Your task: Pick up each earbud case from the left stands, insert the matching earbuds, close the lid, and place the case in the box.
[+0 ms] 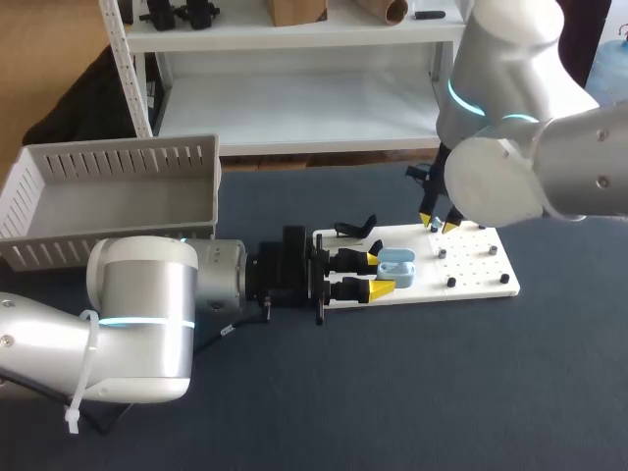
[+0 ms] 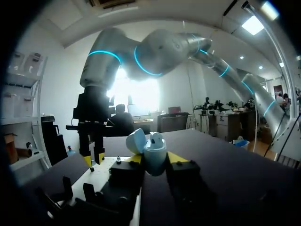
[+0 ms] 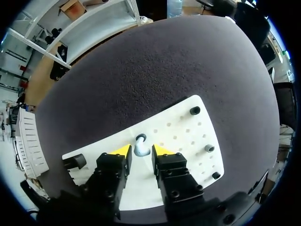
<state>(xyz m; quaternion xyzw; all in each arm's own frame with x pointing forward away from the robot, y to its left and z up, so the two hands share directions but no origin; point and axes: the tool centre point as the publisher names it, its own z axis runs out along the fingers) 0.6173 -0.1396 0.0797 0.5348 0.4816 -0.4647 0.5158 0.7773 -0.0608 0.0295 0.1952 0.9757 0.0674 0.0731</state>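
A light blue earbud case (image 1: pixel 396 265) with its lid flipped open is held over the white board (image 1: pixel 476 280), my left gripper (image 1: pixel 384 274) shut on it from both sides. In the left wrist view the case (image 2: pixel 154 149) stands upright between the yellow tips of that gripper (image 2: pixel 155 162). My right gripper (image 1: pixel 440 225) hangs over the board's back edge, fingers pointing down. In the right wrist view a small pale earbud (image 3: pixel 139 146) sits on the board (image 3: pixel 188 134) between the right gripper's (image 3: pixel 141 150) open tips, with a gap on each side.
A grey slatted box (image 1: pixel 118 186) stands at the back left. A black stand (image 1: pixel 355 229) sits at the board's left end, and small black pegs (image 1: pixel 450 282) dot its right half. Dark tabletop lies all around the board.
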